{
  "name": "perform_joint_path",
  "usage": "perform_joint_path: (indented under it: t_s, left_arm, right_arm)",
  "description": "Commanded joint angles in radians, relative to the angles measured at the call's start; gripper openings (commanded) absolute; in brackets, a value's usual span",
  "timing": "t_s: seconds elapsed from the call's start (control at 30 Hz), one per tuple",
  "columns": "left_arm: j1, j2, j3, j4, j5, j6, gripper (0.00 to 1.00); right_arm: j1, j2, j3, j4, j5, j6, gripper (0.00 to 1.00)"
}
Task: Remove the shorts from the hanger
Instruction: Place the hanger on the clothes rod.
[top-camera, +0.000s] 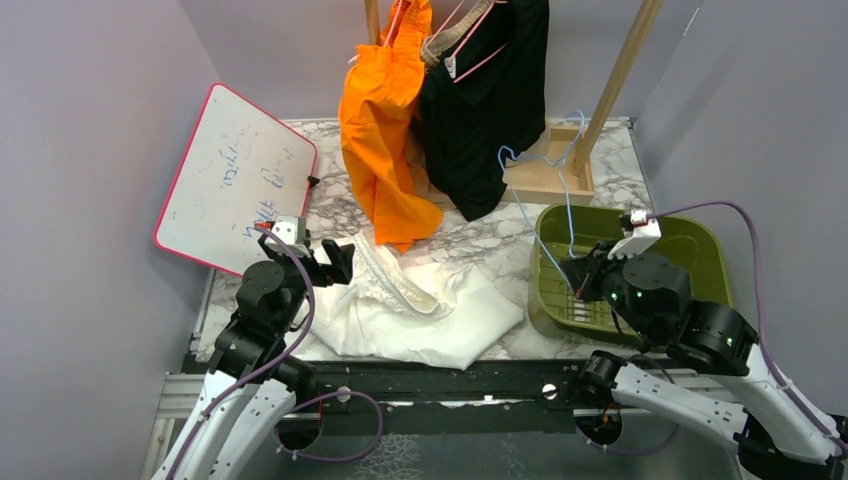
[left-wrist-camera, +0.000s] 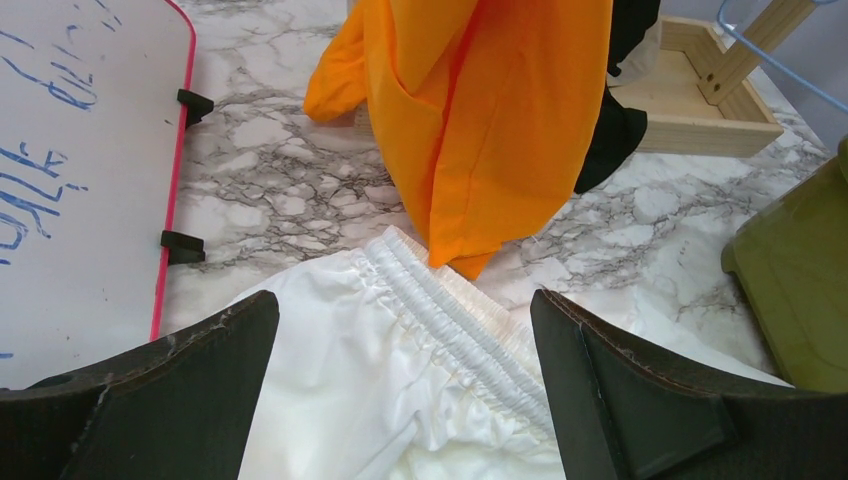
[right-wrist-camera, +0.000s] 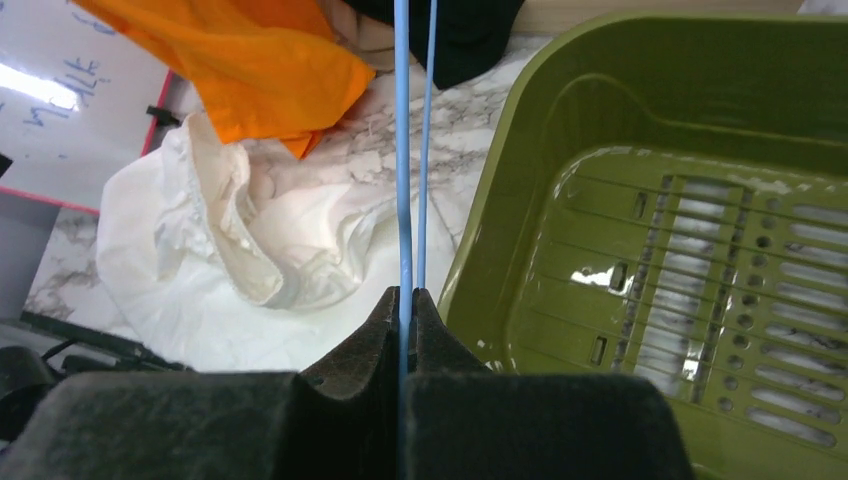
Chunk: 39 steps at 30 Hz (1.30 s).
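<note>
Your left end effector (left-wrist-camera: 405, 300) is released, fingers spread wide, high over the gathered elastic waist of the white fabric shorts (top-camera: 420, 310). No contact that you can confirm from the left wrist view. Those shorts lie crumpled on the marble tabletop (top-camera: 480, 240), off any hanger, beside the pink-framed whiteboard (top-camera: 235, 180).

Your right end effector (right-wrist-camera: 405, 295) is clenched on the thin light-blue wire hanger (right-wrist-camera: 402, 150). It sits over the near-left corner of the olive-green slotted plastic bin (top-camera: 700, 250), and the wire runs up toward the wooden rack base (top-camera: 545, 175). Nothing hangs on that wire.

The bright orange shorts (top-camera: 380, 130) and the black shorts (top-camera: 480, 110) hang side by side from the rack on pink hangers (top-camera: 470, 65), with their hems reaching the tabletop. A bit of tan fabric (top-camera: 437, 45) shows between them up top.
</note>
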Motion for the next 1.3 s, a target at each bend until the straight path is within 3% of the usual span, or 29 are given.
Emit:
perform_joint_path:
  t_s: [0.0,0.2,0.47,0.67,0.87,1.27]
  left_arm:
    - [0.003,0.005,0.025,-0.012,-0.019,-0.01,0.99]
    - [0.003,0.021,0.025,-0.013,-0.015,-0.01,0.99]
    - [0.003,0.025,0.026,-0.015,-0.01,-0.012,0.99]
    - [0.003,0.029,0.026,-0.01,-0.031,-0.009,0.99]
    - [0.002,0.018,0.028,-0.026,-0.056,-0.016,0.99]
    - [0.003,0.024,0.028,-0.02,-0.025,-0.016,0.99]
  right_arm:
    - [0.0,0.046,-0.026,0.182,0.189,-0.097,0.01]
    - [0.0,0.188,-0.068,0.498,0.462,-0.323,0.01]
    - [-0.018,0.365,-0.105,1.033,0.489,-0.78,0.01]
    - [-0.239,0.504,0.054,0.829,0.268,-0.612,0.01]
    - [-0.303,0.514,0.132,0.823,0.194,-0.602,0.01]
    - [-0.49,0.65,0.364,0.624,0.003,-0.585,0.01]
